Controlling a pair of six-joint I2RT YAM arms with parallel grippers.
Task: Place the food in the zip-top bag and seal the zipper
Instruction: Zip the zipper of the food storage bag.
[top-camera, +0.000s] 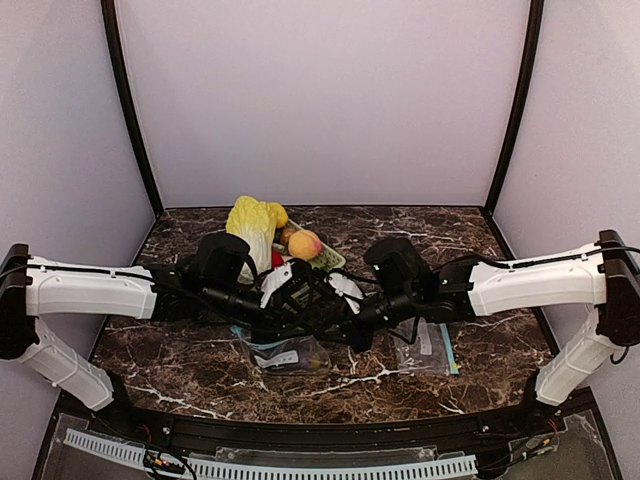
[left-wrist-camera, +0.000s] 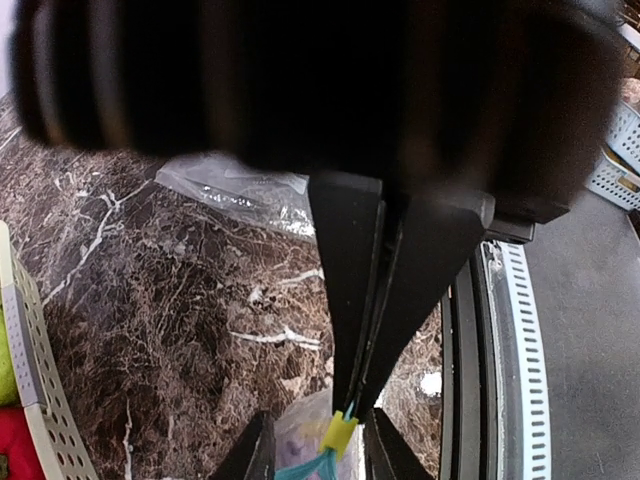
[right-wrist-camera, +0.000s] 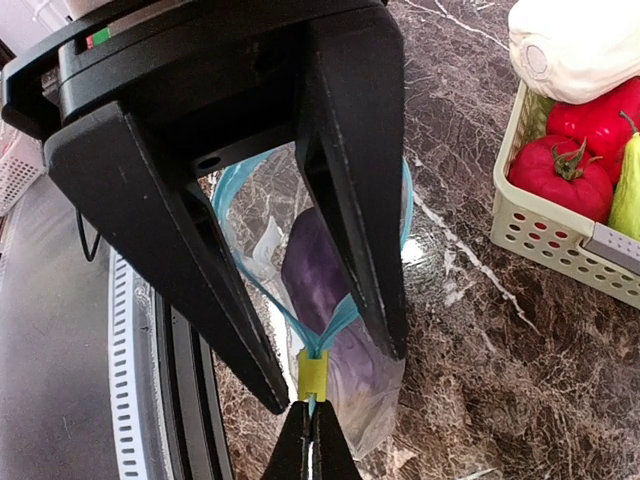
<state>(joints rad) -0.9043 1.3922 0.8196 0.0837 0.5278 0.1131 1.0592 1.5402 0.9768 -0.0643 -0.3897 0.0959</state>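
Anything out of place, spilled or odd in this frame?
Nothing spilled or damaged. One oddity: the zip-top bag, its mouth gaping, holds only the eggplant, while the peach sits in the basket. The right hand is shut on the bag's edge at the yellow slider.

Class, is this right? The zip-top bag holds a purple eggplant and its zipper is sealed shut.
No: the zipper gapes open, its blue tracks spread apart, as the right wrist view shows. The zip-top bag does hold the purple eggplant.
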